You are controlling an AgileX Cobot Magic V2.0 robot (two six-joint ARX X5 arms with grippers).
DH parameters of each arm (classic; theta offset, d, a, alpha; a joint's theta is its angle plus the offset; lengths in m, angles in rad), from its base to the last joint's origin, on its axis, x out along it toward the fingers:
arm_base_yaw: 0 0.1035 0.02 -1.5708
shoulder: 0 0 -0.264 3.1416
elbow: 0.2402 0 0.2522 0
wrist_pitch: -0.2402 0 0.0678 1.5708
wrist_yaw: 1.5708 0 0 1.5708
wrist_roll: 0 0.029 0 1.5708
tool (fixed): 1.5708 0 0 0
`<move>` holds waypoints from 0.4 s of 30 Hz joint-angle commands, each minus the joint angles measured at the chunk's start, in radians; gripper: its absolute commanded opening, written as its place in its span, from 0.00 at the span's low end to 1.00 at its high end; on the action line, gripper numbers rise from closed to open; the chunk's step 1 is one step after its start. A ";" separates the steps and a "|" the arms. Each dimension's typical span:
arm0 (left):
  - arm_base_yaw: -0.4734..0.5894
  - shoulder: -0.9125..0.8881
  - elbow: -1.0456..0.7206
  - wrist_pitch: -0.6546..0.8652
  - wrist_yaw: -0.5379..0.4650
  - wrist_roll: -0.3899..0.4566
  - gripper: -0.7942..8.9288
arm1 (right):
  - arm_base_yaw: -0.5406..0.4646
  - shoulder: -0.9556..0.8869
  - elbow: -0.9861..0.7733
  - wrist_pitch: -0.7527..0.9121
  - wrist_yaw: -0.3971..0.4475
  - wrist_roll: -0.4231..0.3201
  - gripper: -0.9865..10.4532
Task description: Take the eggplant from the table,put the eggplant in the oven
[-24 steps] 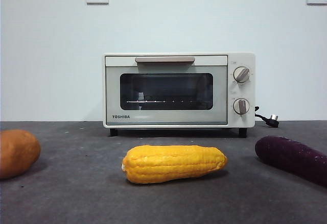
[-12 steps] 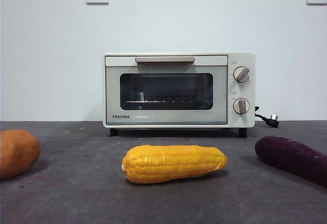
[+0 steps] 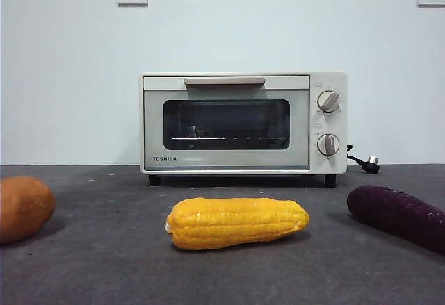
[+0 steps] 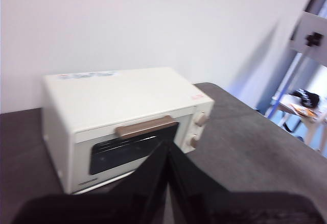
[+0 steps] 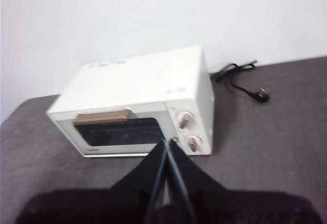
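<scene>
Down at table height, the eggplant lies on the table at the far right, its dark purple body running off the frame edge, well apart from the oven that stands farther back with its door closed. Between them in the foreground lies a yellow corn cob, and an orange-brown lump sits at the left edge. Neither arm shows from this low angle. The wrist cameras fill that in: the left gripper hangs high above the table with its two black jaws pressed together to a point, holding nothing, looking down on the oven's top and beige handle. The right gripper is likewise pinched closed and empty, over the oven's knob side. From up there a black power cord trails behind the oven, but the eggplant, corn and lump are out of both wrist pictures.
</scene>
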 commanded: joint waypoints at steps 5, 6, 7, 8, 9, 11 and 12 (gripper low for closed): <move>-0.080 0.055 0.035 -0.033 -0.003 0.060 0.08 | 0.054 0.054 0.110 -0.077 -0.019 -0.035 0.08; -0.088 0.061 0.035 -0.034 -0.003 0.062 0.08 | 0.061 0.058 0.118 -0.086 -0.019 -0.034 0.08; -0.094 0.067 0.035 -0.035 -0.003 0.062 0.08 | 0.066 0.063 0.122 -0.089 -0.019 -0.034 0.08; -0.099 0.071 0.035 -0.036 -0.003 0.065 0.08 | 0.071 0.063 0.123 -0.090 -0.021 -0.034 0.08; -0.104 0.074 0.035 -0.036 -0.003 0.069 0.08 | 0.075 0.063 0.123 -0.090 -0.024 -0.034 0.08; -0.110 0.080 0.035 -0.035 -0.003 0.069 0.08 | 0.077 0.064 0.123 -0.092 -0.031 -0.034 0.09; -0.114 0.082 0.035 -0.035 -0.003 0.069 0.08 | 0.077 0.068 0.123 -0.091 -0.037 -0.034 0.09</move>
